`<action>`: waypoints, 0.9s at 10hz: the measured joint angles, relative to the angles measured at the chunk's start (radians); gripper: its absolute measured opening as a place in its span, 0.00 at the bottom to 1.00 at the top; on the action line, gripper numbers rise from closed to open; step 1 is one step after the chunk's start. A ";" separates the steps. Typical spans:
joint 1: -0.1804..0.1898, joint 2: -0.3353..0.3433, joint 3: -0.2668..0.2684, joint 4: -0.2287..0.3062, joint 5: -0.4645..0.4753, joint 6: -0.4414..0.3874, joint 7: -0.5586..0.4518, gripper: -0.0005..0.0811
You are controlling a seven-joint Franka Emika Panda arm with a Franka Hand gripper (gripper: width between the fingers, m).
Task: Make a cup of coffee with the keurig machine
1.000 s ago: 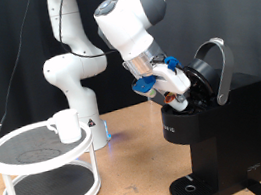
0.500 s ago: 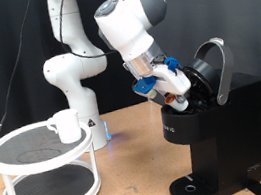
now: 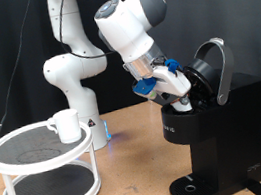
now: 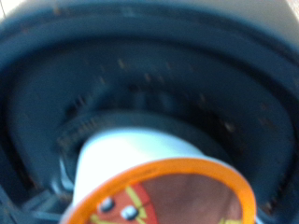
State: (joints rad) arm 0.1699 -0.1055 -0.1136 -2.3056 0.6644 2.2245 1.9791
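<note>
The keurig machine [image 3: 220,125] stands at the exterior view's right with its domed lid [image 3: 215,66] hinged up. My gripper [image 3: 181,92] reaches down at a slant into the open pod chamber. It is open at a small pod; the wrist view shows the pod's white body and orange-rimmed top [image 4: 161,189] close up against the dark round chamber [image 4: 149,84]. The cup [image 3: 65,125], a white mug, stands on the upper shelf of a round rack at the exterior view's left, far from the gripper.
The white two-tier round rack [image 3: 47,185] sits on the wooden table at the left. The arm's white base [image 3: 73,87] stands behind it. The machine's round drip base [image 3: 193,186] is bare. A black curtain hangs behind.
The gripper has opened wider at the pod chamber. The cup, rack and machine have not moved.
</note>
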 joint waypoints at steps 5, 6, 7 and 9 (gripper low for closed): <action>-0.002 -0.099 -0.013 -0.013 0.025 -0.133 -0.058 0.91; -0.003 -0.105 -0.008 -0.022 0.000 -0.130 -0.033 0.91; -0.003 -0.105 -0.004 -0.032 -0.019 -0.117 -0.009 0.91; -0.004 -0.101 -0.002 -0.049 -0.032 -0.078 0.010 0.91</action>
State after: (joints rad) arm 0.1664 -0.2065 -0.1155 -2.3546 0.6323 2.1460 1.9886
